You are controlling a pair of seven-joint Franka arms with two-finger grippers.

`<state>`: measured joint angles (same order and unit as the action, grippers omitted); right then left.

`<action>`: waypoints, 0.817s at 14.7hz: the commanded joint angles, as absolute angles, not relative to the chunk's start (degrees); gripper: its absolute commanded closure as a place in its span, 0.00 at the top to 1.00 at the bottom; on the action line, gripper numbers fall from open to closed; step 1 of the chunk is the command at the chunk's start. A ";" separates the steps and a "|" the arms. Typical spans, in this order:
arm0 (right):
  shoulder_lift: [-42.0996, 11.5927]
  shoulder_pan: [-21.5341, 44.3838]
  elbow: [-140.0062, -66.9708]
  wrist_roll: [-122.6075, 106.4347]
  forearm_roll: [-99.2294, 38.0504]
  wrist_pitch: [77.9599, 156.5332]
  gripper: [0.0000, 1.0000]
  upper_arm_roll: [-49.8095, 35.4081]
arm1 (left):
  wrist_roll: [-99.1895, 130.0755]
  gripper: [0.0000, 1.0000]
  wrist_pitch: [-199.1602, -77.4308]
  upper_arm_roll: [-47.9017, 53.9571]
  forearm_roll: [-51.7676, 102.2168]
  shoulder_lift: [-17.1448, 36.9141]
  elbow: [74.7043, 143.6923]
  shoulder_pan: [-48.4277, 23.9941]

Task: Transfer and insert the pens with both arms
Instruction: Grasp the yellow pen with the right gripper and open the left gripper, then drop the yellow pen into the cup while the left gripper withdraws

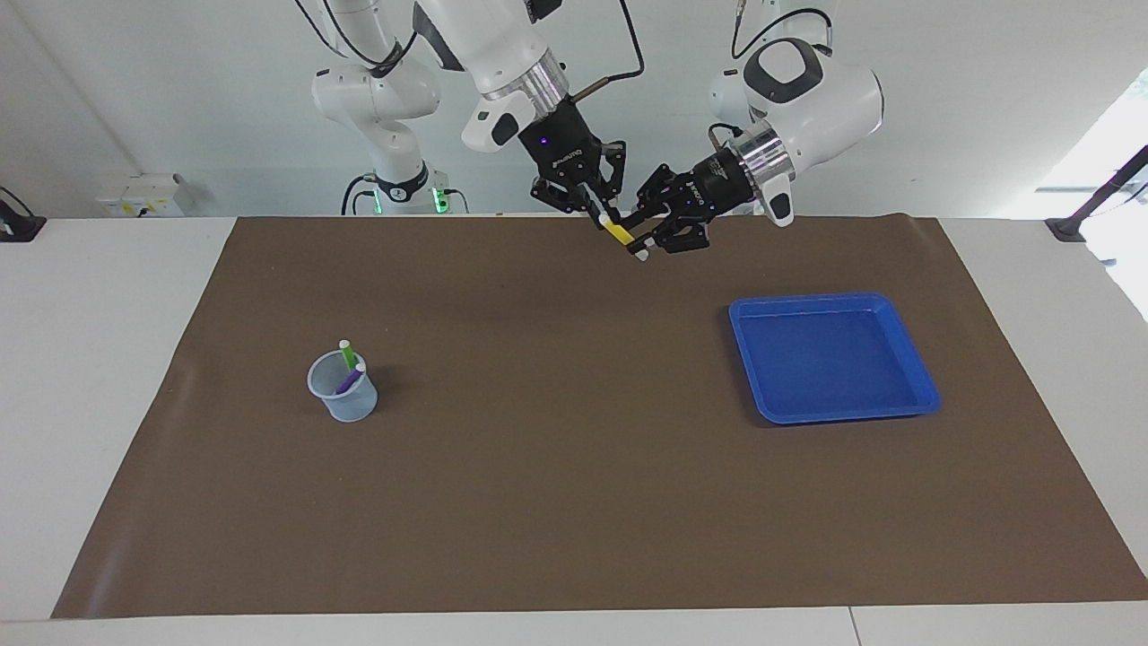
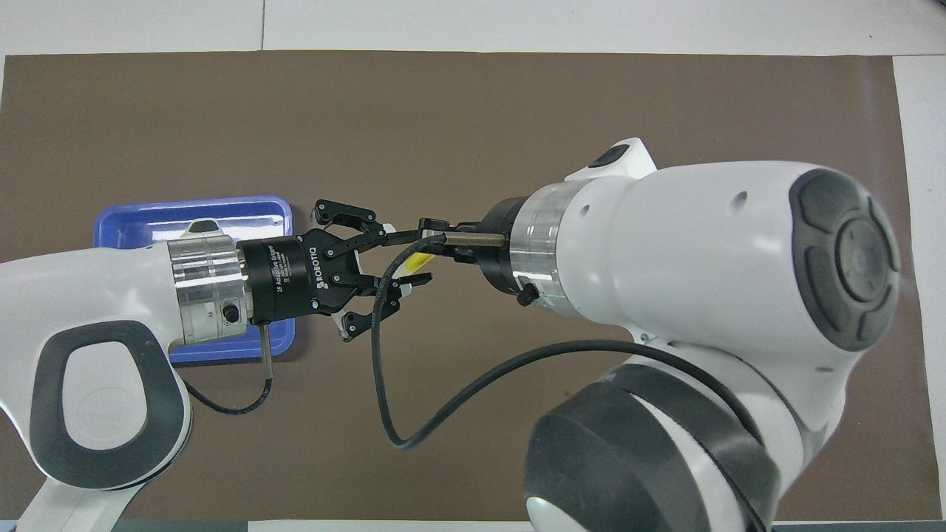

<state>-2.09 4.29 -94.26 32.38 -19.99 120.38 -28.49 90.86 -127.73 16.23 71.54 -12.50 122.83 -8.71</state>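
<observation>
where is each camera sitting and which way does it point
Facing view: high across the table, looking at the robots; both white arms show at the top, with the cup and blue tray on the brown mat.
Overhead view: high above the robots' end, looking forward and steeply down; both arms come in from the bottom and fill much of it.
Shared: the right gripper shut on the yellow pen in mid-air, the left gripper open around it, the tray and the mat.
</observation>
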 commanded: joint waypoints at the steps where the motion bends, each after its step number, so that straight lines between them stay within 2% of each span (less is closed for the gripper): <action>1: -2.55 3.69 -94.57 31.38 -16.80 121.11 0.00 -28.83 | 91.41 1.00 -128.76 15.64 72.60 -14.24 124.37 -9.49; 4: -1.85 3.52 -97.19 27.44 -14.07 120.67 0.00 -27.60 | 91.67 1.00 -128.06 15.47 72.42 -14.24 124.45 -8.70; 7: 0.61 3.52 -102.55 20.51 -10.21 120.94 0.00 -21.90 | 91.58 1.00 -126.05 15.29 69.63 -14.24 124.63 -5.99; 12: 3.07 3.52 -110.20 4.07 -2.92 123.12 0.00 -11.80 | 90.62 1.00 -113.66 15.29 49.09 -13.45 122.08 2.18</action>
